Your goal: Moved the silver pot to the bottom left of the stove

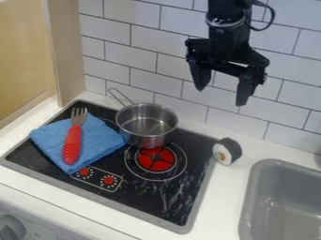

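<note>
The silver pot (147,125) stands upright toward the back of the black stove (141,201), just behind the red burner, its wire handle pointing to the back left. High above and to the right of the pot, in front of the tiled wall, hangs the gripper (220,96), open with nothing between its two fingers. A folded blue cloth (103,137) lies over the stove's left part, with a red-handled fork (73,140) on top.
A sushi roll piece (227,151) sits on the counter by the stove's right edge. The grey sink (279,206) is at the lower right. A wooden panel (64,47) rises at the left, and the tiled wall (188,101) stands behind.
</note>
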Controlling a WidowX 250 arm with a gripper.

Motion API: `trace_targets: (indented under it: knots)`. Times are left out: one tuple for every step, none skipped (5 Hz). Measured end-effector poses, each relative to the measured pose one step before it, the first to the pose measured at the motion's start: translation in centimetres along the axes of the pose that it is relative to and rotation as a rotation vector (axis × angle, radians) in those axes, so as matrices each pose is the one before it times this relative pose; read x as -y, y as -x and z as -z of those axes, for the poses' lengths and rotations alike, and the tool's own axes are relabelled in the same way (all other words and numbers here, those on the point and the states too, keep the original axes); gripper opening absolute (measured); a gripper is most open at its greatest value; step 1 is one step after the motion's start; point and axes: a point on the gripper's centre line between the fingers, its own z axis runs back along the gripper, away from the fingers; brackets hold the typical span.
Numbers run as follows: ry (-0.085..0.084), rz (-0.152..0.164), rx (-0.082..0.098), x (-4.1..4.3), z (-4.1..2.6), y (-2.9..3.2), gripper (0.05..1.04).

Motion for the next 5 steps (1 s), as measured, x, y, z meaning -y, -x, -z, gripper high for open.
trace_targets:
  knots:
    - [-0.0028, -0.0004, -0.0536, -0.082, 1.168, 1.373, 0.999]
    - [-0.0092, 0.0139, -0.0395, -0.839, 0.006, 2.223, 0.999]
    - [-0.0338, 0.0289, 0.0140, -0.752, -1.022, 0.745, 0.999]
    - [-0.0891, 0.0092, -0.0031, -1.409, -0.033, 0.067, 0.999]
    - [-0.0578, 0.0315, -0.0277, -0.855, 0.589, 0.256, 0.999]
